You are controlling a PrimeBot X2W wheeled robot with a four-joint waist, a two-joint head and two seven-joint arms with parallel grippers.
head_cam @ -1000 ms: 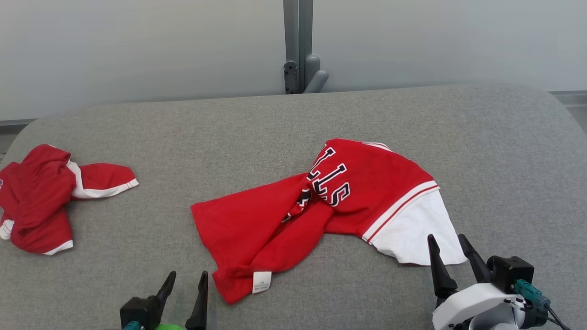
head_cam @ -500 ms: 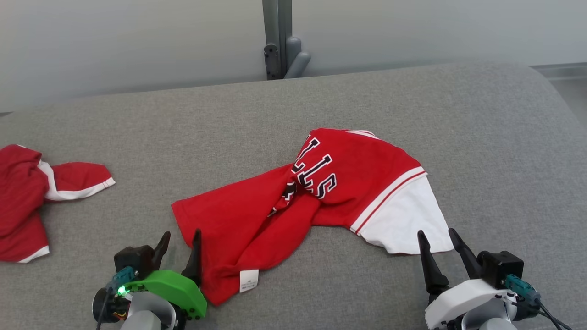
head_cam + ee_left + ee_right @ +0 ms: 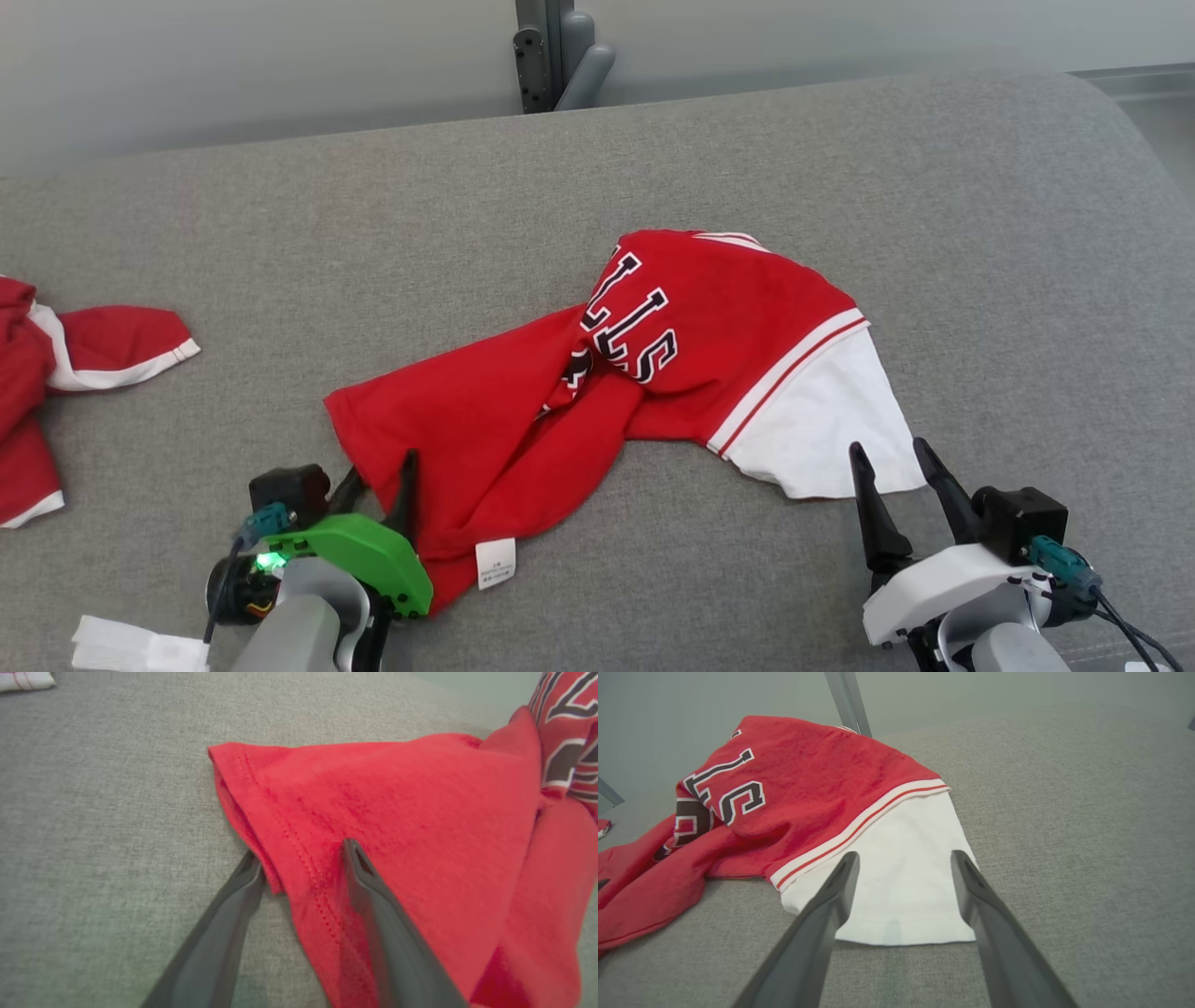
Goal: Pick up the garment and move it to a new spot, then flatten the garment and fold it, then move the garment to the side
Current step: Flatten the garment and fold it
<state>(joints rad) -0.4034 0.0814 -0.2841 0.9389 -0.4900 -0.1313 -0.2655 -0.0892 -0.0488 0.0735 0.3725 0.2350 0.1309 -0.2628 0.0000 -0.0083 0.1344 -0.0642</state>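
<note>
It looked like a bare test room: grey cloth-covered tabletop (image 3: 840,168), plain pale wall panels (image 3: 233,65), a metal post (image 3: 537,19).

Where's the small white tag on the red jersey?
Head view, lower left: the small white tag sits on the red jersey's near hem, right of the left gripper.

Grey upholstered surface (image 3: 980,233); red garment (image 3: 728,327) on it, hem at left gripper (image 3: 380,469), white sleeve just ahead of right gripper (image 3: 887,446); second red garment (image 3: 103,341) well apart, to left gripper's left.
</note>
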